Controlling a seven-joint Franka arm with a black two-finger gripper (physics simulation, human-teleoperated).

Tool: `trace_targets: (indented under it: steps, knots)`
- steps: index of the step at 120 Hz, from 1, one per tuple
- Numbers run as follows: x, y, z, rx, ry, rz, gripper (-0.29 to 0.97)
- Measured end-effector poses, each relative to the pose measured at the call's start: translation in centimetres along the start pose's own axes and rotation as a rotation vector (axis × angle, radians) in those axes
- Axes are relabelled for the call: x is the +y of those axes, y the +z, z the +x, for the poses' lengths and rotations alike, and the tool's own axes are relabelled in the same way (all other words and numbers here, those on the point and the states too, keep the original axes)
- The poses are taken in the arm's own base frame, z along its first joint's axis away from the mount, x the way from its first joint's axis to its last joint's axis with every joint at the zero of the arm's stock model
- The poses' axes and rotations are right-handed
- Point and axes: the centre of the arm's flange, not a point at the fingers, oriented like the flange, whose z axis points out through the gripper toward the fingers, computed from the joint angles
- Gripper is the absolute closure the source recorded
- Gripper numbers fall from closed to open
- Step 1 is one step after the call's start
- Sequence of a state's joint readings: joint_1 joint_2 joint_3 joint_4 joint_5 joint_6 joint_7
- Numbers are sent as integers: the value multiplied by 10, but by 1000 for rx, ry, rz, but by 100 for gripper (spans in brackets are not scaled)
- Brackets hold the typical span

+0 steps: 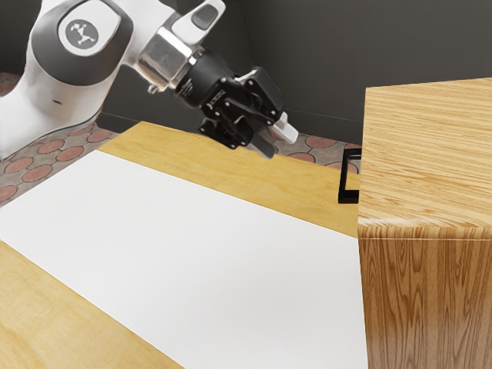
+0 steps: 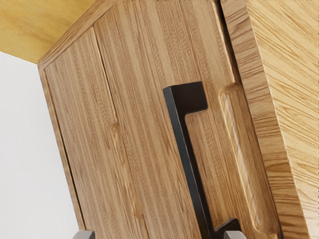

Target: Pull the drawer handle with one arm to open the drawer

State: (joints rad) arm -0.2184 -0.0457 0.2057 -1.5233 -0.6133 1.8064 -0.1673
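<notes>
Your hand, fingers apart and empty, hovers near the black handle on the cabinet at the desk's edge, exterior view's right. The bar looks rigid and slim, so grip its middle.

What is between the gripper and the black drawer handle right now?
Nothing. In the exterior view, the gripper hangs apart from the handle, with bare wooden tabletop below the gap.
</notes>
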Motion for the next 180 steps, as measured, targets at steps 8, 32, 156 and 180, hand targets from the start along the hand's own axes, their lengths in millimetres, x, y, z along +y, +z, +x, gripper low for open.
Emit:
trace_targets:
  steps: [8, 32, 156, 180]
  knots:
    - [6, 9, 6, 2, 2, 9, 41]
    - [21, 36, 11, -32, -22, -31, 43]
    - [-12, 80, 27, -75, -163, 42, 70]
    - [-41, 50, 12, -50, -186, 88, 76]
